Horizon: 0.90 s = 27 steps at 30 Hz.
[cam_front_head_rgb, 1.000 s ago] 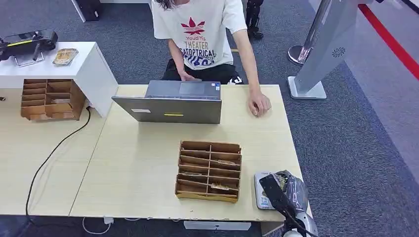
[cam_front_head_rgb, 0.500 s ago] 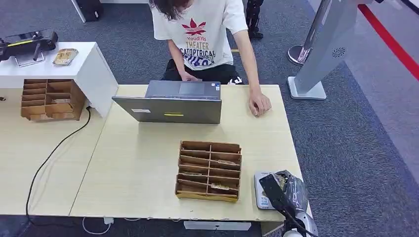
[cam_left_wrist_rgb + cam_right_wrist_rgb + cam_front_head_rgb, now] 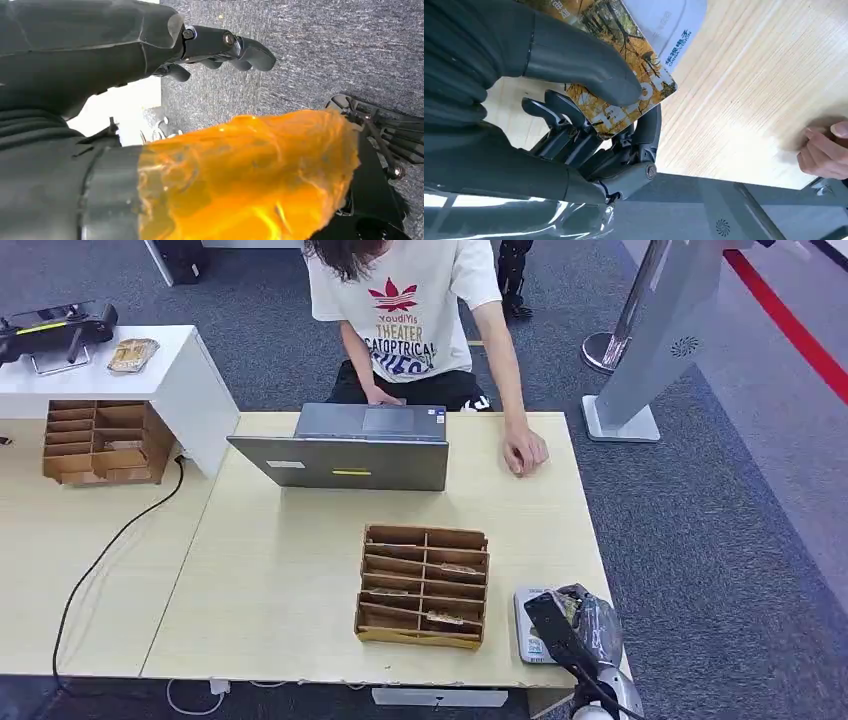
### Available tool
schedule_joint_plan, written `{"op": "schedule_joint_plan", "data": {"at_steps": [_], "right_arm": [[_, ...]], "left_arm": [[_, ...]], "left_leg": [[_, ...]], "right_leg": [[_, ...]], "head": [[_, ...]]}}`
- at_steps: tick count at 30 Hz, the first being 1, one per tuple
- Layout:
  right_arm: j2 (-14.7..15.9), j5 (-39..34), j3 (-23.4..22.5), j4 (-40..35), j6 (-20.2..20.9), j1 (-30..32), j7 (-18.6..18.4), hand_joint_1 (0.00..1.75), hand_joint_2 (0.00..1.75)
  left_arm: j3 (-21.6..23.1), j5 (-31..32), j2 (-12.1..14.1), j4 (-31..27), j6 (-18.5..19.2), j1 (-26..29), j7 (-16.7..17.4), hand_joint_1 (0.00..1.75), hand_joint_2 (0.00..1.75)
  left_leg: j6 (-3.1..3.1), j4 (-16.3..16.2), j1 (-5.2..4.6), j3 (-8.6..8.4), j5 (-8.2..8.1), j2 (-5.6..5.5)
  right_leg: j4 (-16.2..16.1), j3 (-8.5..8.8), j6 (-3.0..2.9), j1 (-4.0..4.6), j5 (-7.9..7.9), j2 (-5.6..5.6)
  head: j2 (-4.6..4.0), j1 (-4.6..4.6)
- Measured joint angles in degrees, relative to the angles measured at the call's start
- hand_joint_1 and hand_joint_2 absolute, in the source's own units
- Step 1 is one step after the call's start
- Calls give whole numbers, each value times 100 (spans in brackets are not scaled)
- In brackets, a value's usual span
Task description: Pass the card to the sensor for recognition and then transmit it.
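Note:
My right hand (image 3: pixel 580 628) is at the table's front right corner, over the flat grey-white sensor (image 3: pixel 529 627). In the right wrist view this hand (image 3: pixel 574 125) pinches a card (image 3: pixel 611 20) printed with autumn trees between its thumb and its dark fingers. The card lies just above the white sensor (image 3: pixel 669 25), and I cannot tell whether they touch. My left hand (image 3: pixel 220 47) hangs over grey carpet and holds nothing, its dark fingers stretched out.
A cardboard organizer (image 3: pixel 425 585) with several slots stands left of the sensor. Behind it is an open laptop (image 3: pixel 350 455), and a seated person rests a hand (image 3: pixel 524 452) on the table's far right. A second organizer (image 3: pixel 95 440) sits at the far left.
The person's head has leaned in a little. My right hand and the card have stayed over the sensor.

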<state>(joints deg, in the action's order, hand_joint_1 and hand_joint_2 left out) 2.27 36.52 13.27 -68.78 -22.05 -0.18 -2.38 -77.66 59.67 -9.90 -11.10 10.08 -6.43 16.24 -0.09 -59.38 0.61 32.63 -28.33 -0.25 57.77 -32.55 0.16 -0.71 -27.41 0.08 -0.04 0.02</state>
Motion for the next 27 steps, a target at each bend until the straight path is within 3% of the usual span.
{"op": "schedule_joint_plan", "data": {"at_steps": [27], "right_arm": [[-2, 2, 0, 24, -15, 3, 2, 175, 175]], "left_arm": [[0, -17, 0, 0, -17, 0, 0, 0, 0]], "left_leg": [[0, 0, 0, -1, 0, 0]], "right_leg": [[0, 0, 0, 0, 0, 0]], "head": [[0, 0]]}}
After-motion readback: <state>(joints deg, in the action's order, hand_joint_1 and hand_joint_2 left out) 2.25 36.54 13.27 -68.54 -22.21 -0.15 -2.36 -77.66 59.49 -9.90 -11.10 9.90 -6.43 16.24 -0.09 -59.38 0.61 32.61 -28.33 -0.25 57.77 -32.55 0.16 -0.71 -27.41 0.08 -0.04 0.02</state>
